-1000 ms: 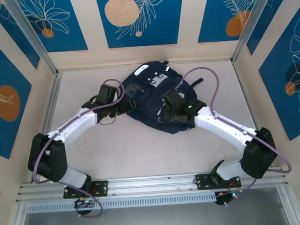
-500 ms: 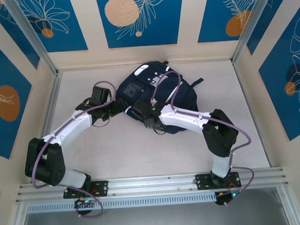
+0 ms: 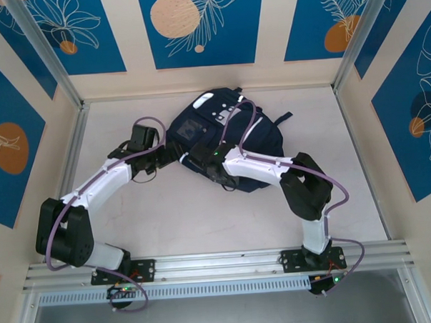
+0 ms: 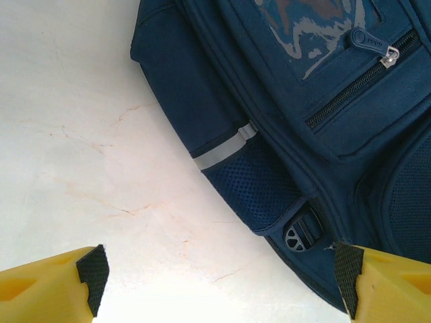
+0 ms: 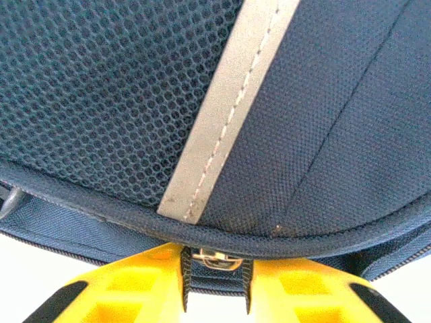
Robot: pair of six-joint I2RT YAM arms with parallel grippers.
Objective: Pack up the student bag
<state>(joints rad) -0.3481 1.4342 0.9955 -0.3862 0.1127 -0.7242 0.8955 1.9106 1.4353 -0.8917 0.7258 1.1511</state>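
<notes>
The left hand (image 4: 220, 281) hangs wide open over the desk (image 4: 81, 134), at nine o'clock of the backpack (image 3: 268, 141) lying toward twelve. The right hand (image 5: 215, 272) pinches a zip tab (image 5: 214, 258) at its seven o'clock edge. Pulling could drag the unbraced backpack or slip off.

The bag (image 5: 323, 121) is matt woven navy cloth. At 10 o'clock in the right wrist view its mesh (image 5: 87, 87) is open honeycomb, beside a smooth grey stitched strip (image 5: 229, 108). At 6 o'clock, the zip pull (image 5: 214, 258) looks like shiny metal. The table (image 4: 81, 134) is matt white, faintly veined.
</notes>
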